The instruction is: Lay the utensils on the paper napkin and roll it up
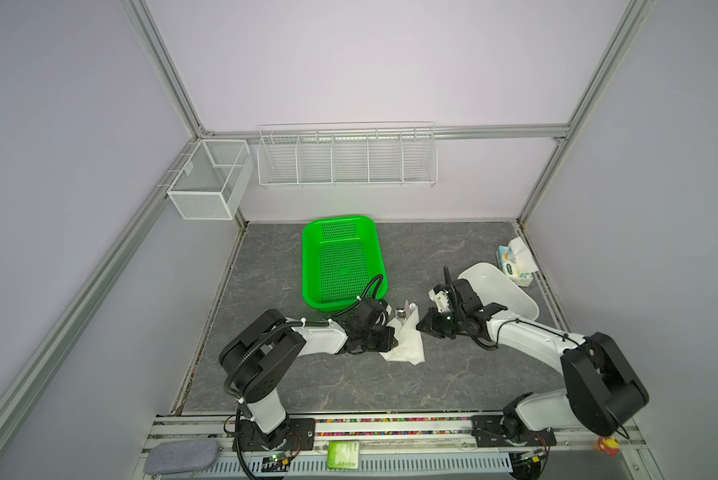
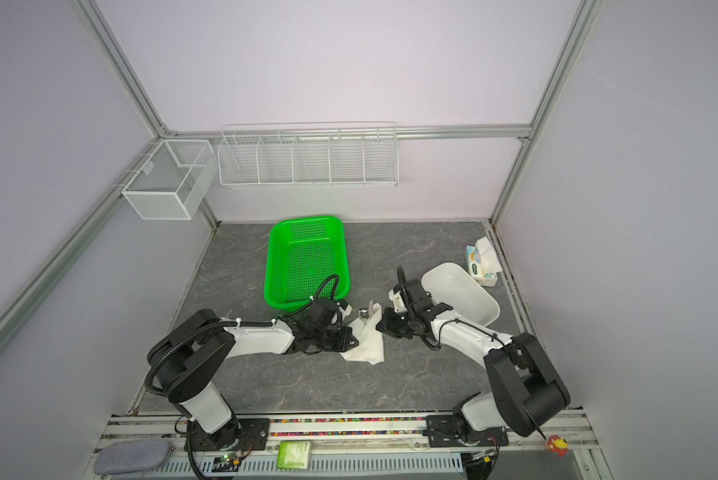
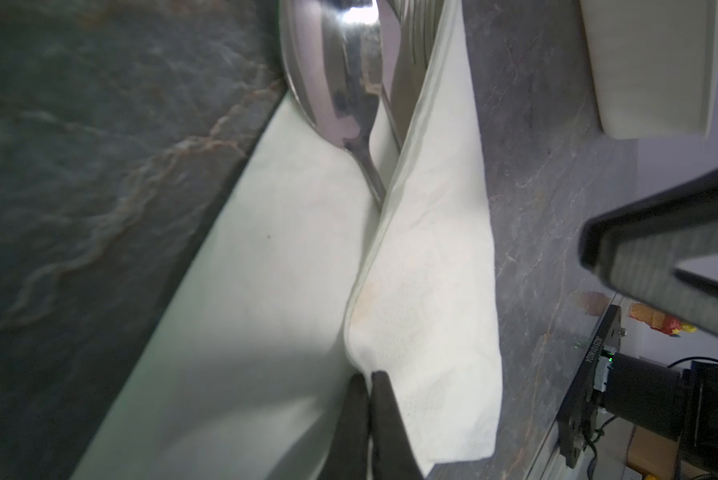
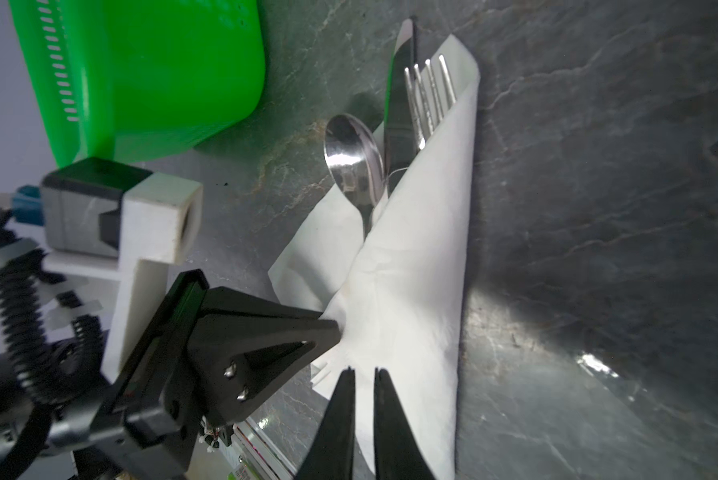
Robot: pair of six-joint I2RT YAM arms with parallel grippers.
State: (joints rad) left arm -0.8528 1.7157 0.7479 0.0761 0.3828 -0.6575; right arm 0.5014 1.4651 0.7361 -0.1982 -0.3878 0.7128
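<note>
The paper napkin (image 1: 407,347) (image 2: 367,347) lies on the grey table with one flap folded over the utensils. Spoon (image 4: 351,158), knife (image 4: 400,104) and fork (image 4: 430,91) poke out of its far end; their handles are hidden under the flap. The spoon bowl (image 3: 336,75) shows close up in the left wrist view. My left gripper (image 3: 367,374) (image 1: 395,340) is shut on the edge of the folded napkin (image 3: 432,270). My right gripper (image 4: 363,370) (image 1: 419,326) hovers over the napkin (image 4: 415,270) at its right side, its fingers a narrow slit apart with nothing between them.
A green perforated basket (image 1: 307,266) stands just behind the left gripper. A white oval dish (image 1: 519,303) lies behind the right arm, with a blue-and-white tissue pack (image 1: 515,262) at the back right. Wire racks (image 1: 349,158) hang on the back wall.
</note>
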